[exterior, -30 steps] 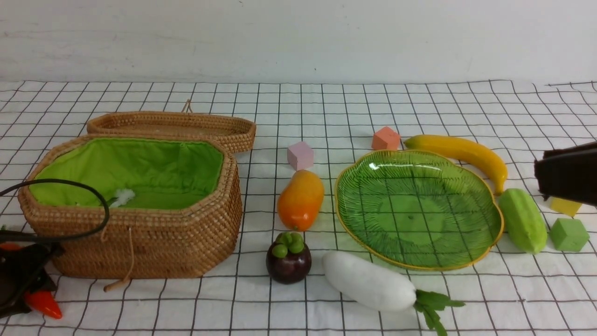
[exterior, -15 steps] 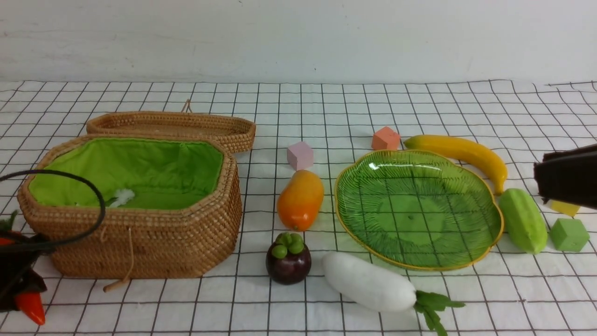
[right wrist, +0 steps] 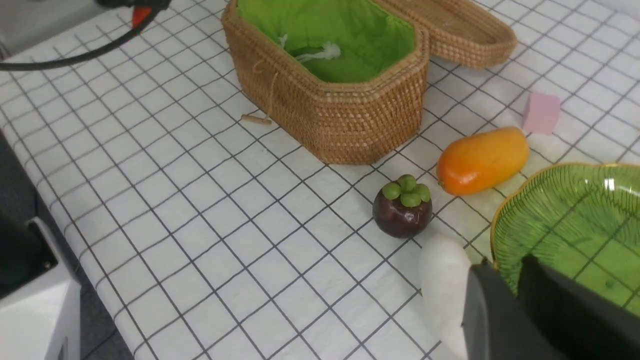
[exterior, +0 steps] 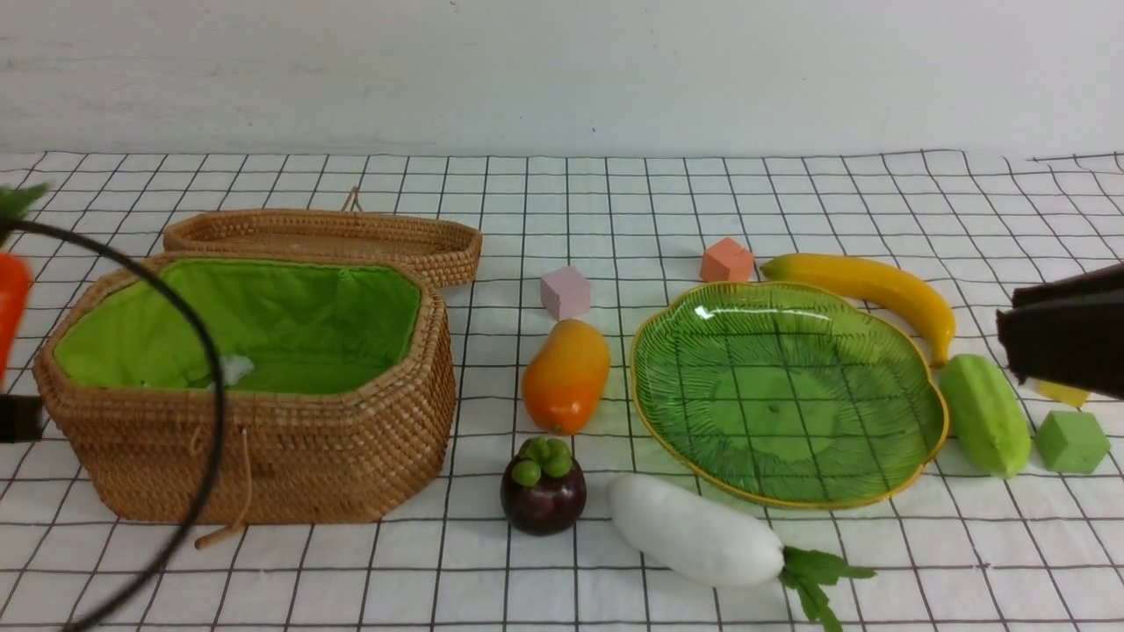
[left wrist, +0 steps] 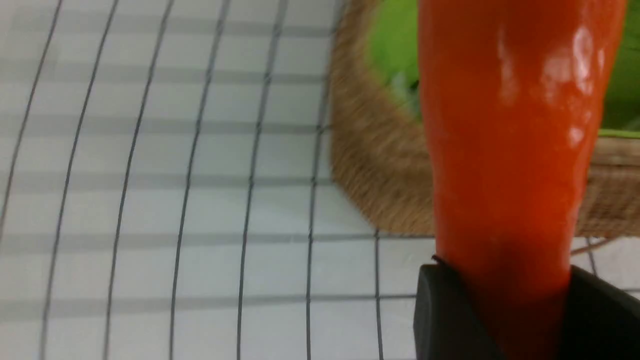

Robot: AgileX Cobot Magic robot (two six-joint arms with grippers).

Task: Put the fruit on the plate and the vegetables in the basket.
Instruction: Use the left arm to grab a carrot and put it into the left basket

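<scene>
My left gripper [left wrist: 505, 320] is clenched around the orange carrot [left wrist: 505, 125], holding it upright in the air, green top up, just at the left corner of the basket [exterior: 281, 456]. My right gripper [right wrist: 517, 280] has its jaws nearly together and empty, raised near the cucumber [exterior: 983, 412] to the right of the plate [exterior: 790, 395]. On the tabletop [exterior: 615, 202] the mango [exterior: 566, 373] and mangosteen [exterior: 543, 487] lie left of the plate, the banana [exterior: 869, 285] behind it, the radish [exterior: 694, 531] by its near rim
</scene>
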